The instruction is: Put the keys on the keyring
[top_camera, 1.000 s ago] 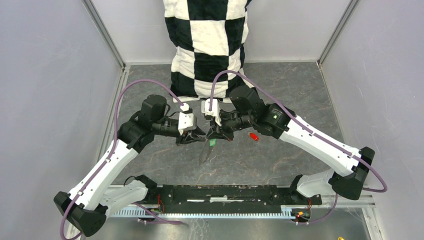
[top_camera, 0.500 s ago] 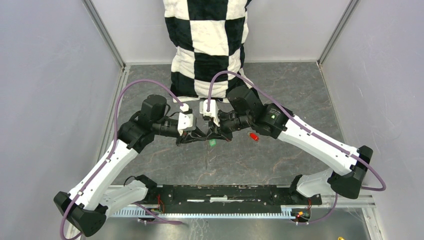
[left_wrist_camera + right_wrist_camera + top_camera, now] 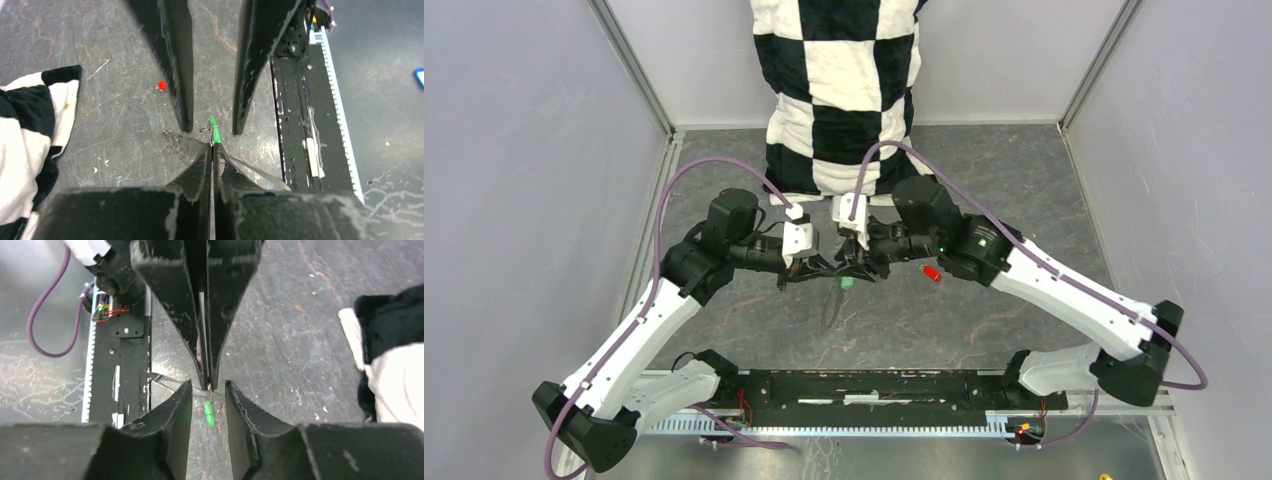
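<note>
Grey marbled table [image 3: 1024,330] lay under both arms, with a black rail [image 3: 874,385] along its near edge. Just beyond the rail the keyring [image 3: 830,308] showed as a thin wire loop. Its far end was pinched in the left gripper [image 3: 212,146], whose fingers were pressed together. The green key [image 3: 215,134] stuck out at those tips, between the spread fingers of the right gripper [image 3: 207,385], which were not closed on it. Well apart to the right, the red key [image 3: 932,272] lay on the table. Farthest back sat a checkered cloth [image 3: 844,90].
</note>
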`<action>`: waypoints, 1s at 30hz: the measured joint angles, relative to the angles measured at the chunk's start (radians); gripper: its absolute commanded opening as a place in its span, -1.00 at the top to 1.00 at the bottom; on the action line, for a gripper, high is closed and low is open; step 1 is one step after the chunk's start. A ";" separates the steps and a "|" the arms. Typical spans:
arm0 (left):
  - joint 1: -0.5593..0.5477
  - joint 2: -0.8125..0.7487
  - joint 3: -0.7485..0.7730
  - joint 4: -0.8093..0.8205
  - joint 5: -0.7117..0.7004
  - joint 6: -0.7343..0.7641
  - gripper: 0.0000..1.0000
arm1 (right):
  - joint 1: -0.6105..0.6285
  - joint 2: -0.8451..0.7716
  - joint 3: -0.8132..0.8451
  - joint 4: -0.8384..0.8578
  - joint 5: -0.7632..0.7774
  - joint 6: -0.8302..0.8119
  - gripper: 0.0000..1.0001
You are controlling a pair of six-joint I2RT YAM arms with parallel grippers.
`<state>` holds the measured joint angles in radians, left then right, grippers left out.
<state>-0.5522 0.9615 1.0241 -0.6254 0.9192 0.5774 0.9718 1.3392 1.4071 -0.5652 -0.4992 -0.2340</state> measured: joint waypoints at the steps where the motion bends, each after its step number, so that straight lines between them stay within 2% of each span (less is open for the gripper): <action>1: 0.000 0.000 0.000 0.009 -0.005 -0.019 0.96 | 0.000 -0.030 -0.030 0.032 0.028 0.014 0.12; 5: 0.000 -0.024 -0.026 0.143 -0.036 -0.180 0.96 | -0.009 -0.192 -0.185 0.164 0.138 0.072 -0.13; 9: 0.000 -0.087 -0.091 0.346 -0.065 -0.404 0.96 | -0.018 -0.345 -0.314 0.276 0.207 0.126 -0.17; 13: 0.000 -0.100 -0.098 0.484 -0.066 -0.540 0.96 | -0.019 -0.402 -0.378 0.371 0.235 0.171 -0.19; 17: 0.000 -0.101 -0.099 0.563 -0.044 -0.603 0.96 | -0.023 -0.407 -0.428 0.430 0.239 0.206 -0.27; 26: 0.000 -0.116 -0.102 0.606 0.022 -0.612 0.96 | -0.028 -0.401 -0.456 0.495 0.220 0.256 -0.43; 28: 0.000 -0.116 -0.102 0.606 0.039 -0.612 0.96 | -0.028 -0.401 -0.456 0.504 0.220 0.257 -0.63; 30: 0.000 -0.116 -0.103 0.606 0.059 -0.611 0.96 | -0.028 -0.399 -0.456 0.507 0.219 0.260 -0.70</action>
<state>-0.5522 0.8459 0.9207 -0.0193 0.9783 -0.0338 0.9440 0.9401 0.9508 -0.0586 -0.2798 0.0261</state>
